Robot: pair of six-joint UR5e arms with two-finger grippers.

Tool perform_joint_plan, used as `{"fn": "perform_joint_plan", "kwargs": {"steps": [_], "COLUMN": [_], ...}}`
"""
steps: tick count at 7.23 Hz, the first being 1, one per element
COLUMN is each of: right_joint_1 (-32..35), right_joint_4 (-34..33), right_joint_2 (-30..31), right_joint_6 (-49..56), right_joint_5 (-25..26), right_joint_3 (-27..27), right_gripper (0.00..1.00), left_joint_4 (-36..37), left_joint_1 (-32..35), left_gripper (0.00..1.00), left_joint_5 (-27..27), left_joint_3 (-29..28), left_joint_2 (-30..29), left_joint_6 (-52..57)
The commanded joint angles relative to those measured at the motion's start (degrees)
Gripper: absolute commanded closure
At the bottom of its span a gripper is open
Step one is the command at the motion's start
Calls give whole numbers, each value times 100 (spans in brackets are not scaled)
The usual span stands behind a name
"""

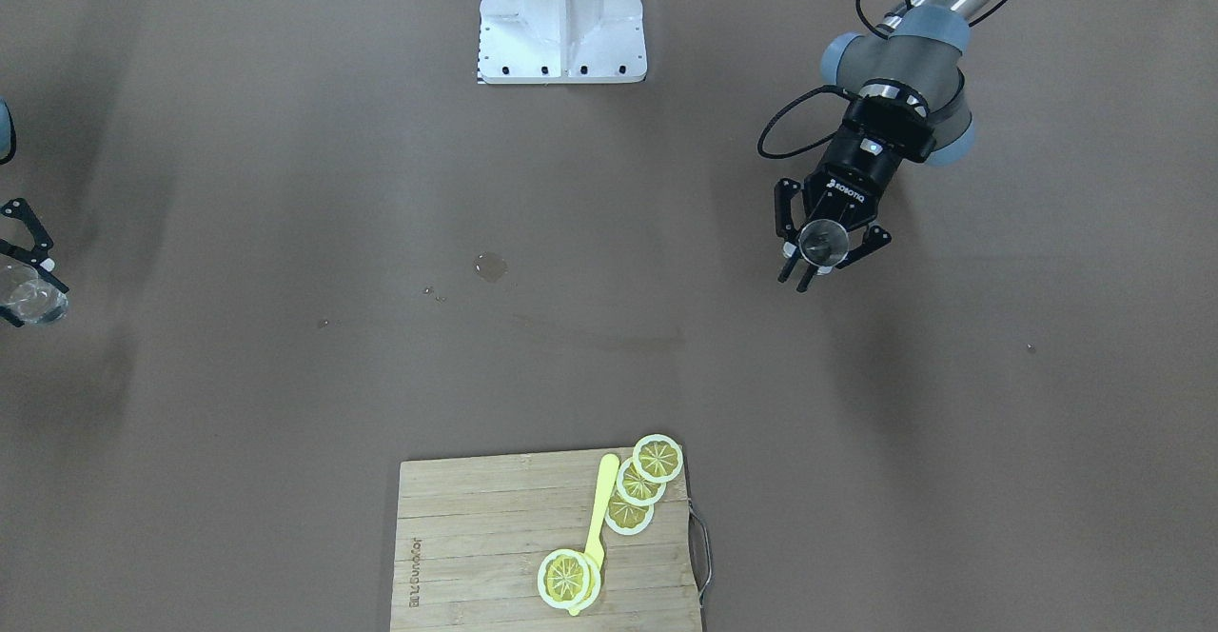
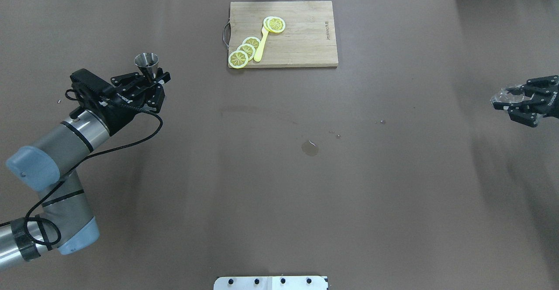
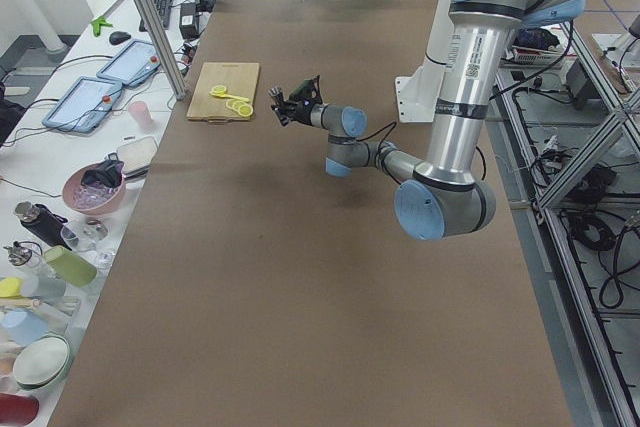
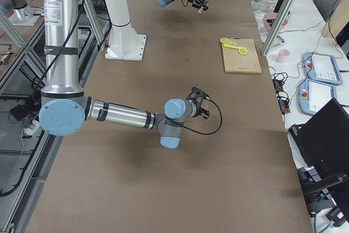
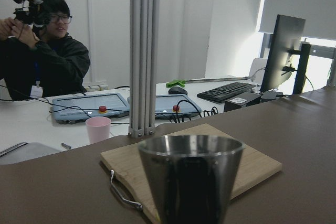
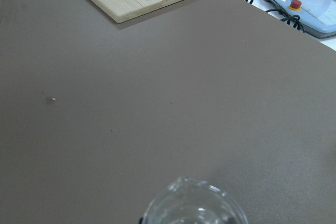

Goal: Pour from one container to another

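Note:
A metal cone-shaped cup (image 2: 146, 61) stands upright in my left gripper (image 2: 147, 77), whose fingers are shut on its lower part, near the table's left side. The left wrist view shows the same metal cup (image 5: 191, 177) at the lower middle; part of its inside is visible. In the front-facing view the left gripper (image 1: 820, 256) and the metal cup (image 1: 823, 242) appear at right. My right gripper (image 2: 510, 103) is at the far right edge, shut on a clear cup (image 2: 501, 98). The clear cup's rim (image 6: 194, 205) shows at the bottom of the right wrist view.
A wooden cutting board (image 2: 305, 41) with lemon slices (image 2: 244, 52) and a yellow utensil (image 2: 261, 45) lies at the far middle. A small puddle (image 2: 309, 148) and droplets (image 2: 334, 133) mark the table's centre. The robot base (image 1: 561, 18) is at the near edge.

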State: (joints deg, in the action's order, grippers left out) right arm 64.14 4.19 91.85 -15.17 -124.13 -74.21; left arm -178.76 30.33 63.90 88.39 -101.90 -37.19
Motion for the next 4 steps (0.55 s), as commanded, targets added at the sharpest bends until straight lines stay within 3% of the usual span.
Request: {"fn": "perform_joint_plan", "kwargs": {"steps": [1,4], "right_joint_1": [-7,-68], "right_joint_4": [406,556], "right_joint_2": [-10,-263], "right_joint_6": [-83,-92], "right_joint_5": [238,406], "right_joint_3": [354,862], "right_gripper": [100,100], "left_joint_4": [51,594], "left_joint_1": [-132,-194], "left_gripper": [100,100], "left_joint_5": [-658,-1387], "left_joint_3": [21,90], "left_joint_2": [388,836], "left_joint_6": [-227,-743]}}
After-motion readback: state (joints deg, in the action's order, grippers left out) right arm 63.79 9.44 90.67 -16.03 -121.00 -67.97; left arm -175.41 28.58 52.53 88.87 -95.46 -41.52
